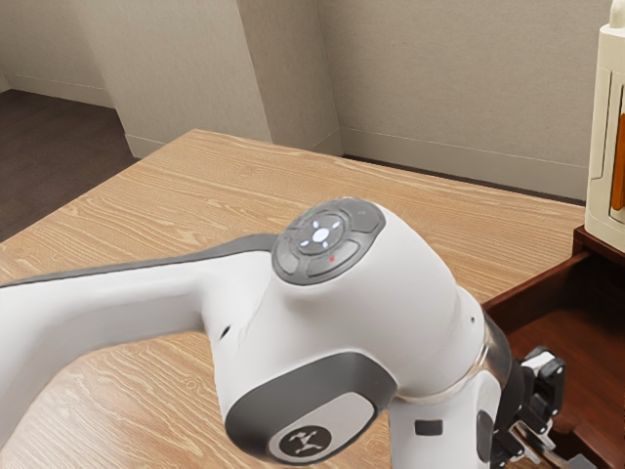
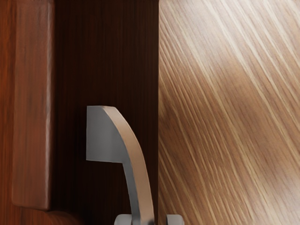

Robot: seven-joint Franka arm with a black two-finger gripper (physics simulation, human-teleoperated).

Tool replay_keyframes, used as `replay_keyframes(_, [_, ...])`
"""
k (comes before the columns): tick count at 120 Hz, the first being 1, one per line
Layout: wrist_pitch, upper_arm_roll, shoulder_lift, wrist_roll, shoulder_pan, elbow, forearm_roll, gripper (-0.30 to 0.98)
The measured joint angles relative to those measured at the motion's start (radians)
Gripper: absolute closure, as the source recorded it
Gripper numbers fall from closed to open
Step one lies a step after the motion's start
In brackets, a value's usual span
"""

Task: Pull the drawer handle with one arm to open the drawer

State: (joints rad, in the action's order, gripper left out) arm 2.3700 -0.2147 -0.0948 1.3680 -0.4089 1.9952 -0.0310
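Note:
At the exterior view's lower right is my gripper (image 1: 542, 386), beside the front of the reddish-brown drawer (image 1: 586, 342). The drawer stands pulled out, with its inside and side wall showing. In the wrist view a curved metal handle (image 2: 138, 164) projects from the dark drawer front (image 2: 105, 56). It runs down between the fingertips of my open gripper (image 2: 149, 219). One finger (image 2: 123, 219) is against or close beside the handle; a gap separates the handle from the other finger (image 2: 175, 219). The arm partly hides the drawer front in the exterior view.
A wooden table (image 1: 469, 225) extends under and behind the arm. On the dark cabinet (image 1: 598, 243) at the exterior view's right edge stands a white appliance with an orange panel (image 1: 607, 137). Walls rise beyond the table.

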Motion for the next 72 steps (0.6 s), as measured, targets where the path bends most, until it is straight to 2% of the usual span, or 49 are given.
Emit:
replay_keyframes(23, [0.005, -0.004, -0.046, -0.006, 0.002, 0.025, 0.009, 0.71])
replay_keyframes(46, [-0.042, -0.026, -0.191, -0.009, -0.001, 0.016, 0.017, 0.32])
replay_keyframes(57, [-0.207, 0.007, -0.28, -0.01, -0.001, -0.039, 0.017, 0.21])
replay_keyframes(72, [-0.503, 0.079, -0.303, -0.015, 0.001, -0.134, 0.015, 0.12])
